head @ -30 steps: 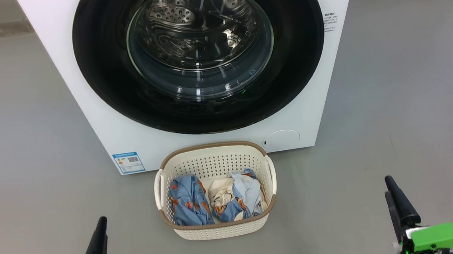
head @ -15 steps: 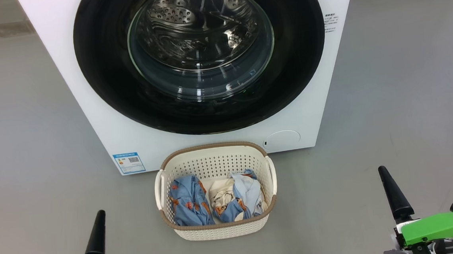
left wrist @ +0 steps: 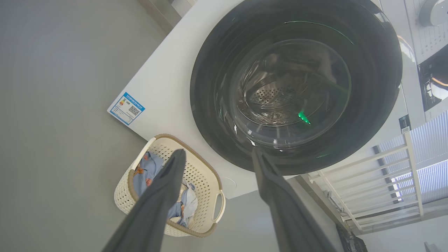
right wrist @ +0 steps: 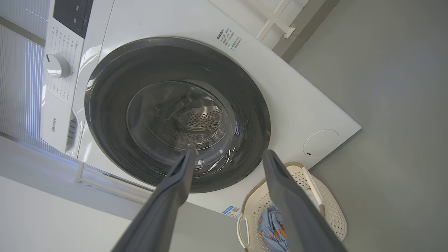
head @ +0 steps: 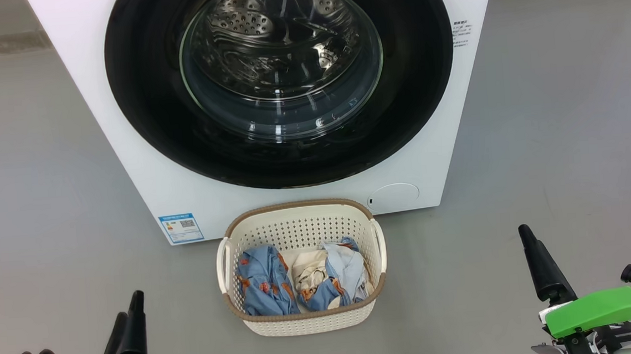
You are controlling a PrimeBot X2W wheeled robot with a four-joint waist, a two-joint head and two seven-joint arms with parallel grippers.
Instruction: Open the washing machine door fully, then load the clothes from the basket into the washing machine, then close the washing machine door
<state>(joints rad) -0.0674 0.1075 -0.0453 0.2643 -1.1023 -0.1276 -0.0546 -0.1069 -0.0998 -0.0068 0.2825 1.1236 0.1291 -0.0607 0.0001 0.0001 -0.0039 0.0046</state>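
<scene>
White and boxy, the washing machine (head: 125, 157) stands on the grey floor (head: 33, 191). The washing machine door (head: 143, 100) is shut, its glossy black rim flat against the front panel. The steel perforated drum (head: 277, 29) shows through the bulging glass centre. A blue label sticker (head: 181, 227) sits at the lower left corner of the front and a round filter cover (head: 393, 197) at the lower right. A control dial (right wrist: 57, 65) is up by the top edge.

The basket (head: 303, 322) rests on the floor just before the machine's lower edge, under the door and between sticker and cover. The clothes (head: 262, 286) lie crumpled inside it: a blue piece with orange print on the left, cream in the middle, pale blue on the right.

The left tool (left wrist: 217, 154) hangs low, left of the basket and well apart from it, its fingers spread with nothing between them. The right tool (right wrist: 227, 152) is likewise spread and empty, well off to the basket's right. Both point toward the machine.
</scene>
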